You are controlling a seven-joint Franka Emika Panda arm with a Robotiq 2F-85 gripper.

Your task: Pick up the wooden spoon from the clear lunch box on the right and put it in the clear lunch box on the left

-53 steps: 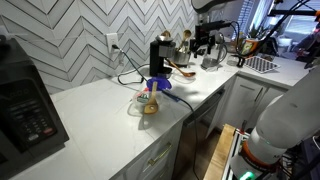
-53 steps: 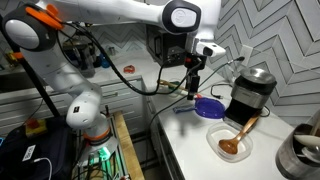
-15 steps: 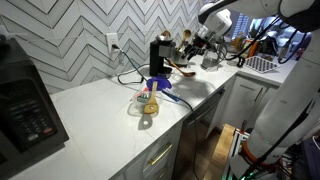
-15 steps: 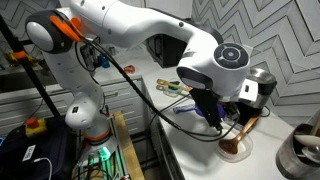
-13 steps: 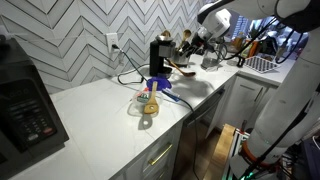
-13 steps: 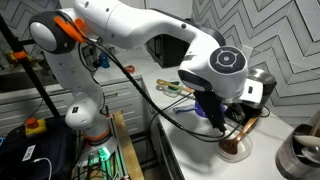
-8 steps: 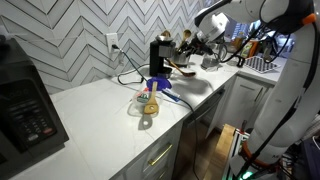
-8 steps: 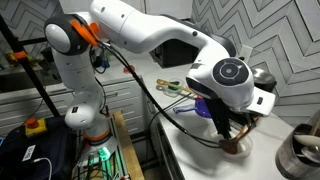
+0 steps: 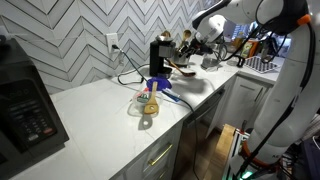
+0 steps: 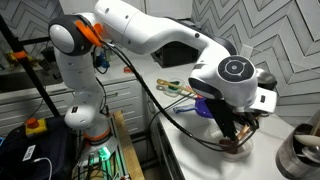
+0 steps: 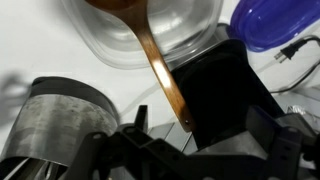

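Observation:
The wooden spoon [image 11: 160, 65] lies with its bowl in a clear lunch box [image 11: 108, 50], its handle slanting out over the rim towards me. My gripper [image 11: 200, 130] is open, its two dark fingers [image 11: 140, 125] standing either side of the handle's end without touching it. In the second exterior view the gripper [image 9: 189, 58] [image 10: 236, 134] hangs low over that box beside the black coffee maker [image 9: 158, 55], mostly hiding the spoon. The other clear lunch box [image 9: 148, 104] sits nearer the counter's front and holds a green item, with a wooden spatula lying across the box.
A blue lid [image 11: 275, 22] [image 10: 205, 107] lies by the coffee maker [image 11: 225, 90]. A metal pot [image 11: 60, 115] [image 10: 300, 150] stands close to the spoon's box. A black microwave [image 9: 25, 100] stands at the counter's far end. Cables run along the tiled wall.
The arm has come down and moved in over the box with the spoon. The open fingers now stand round the handle's end. The spoon has not moved.

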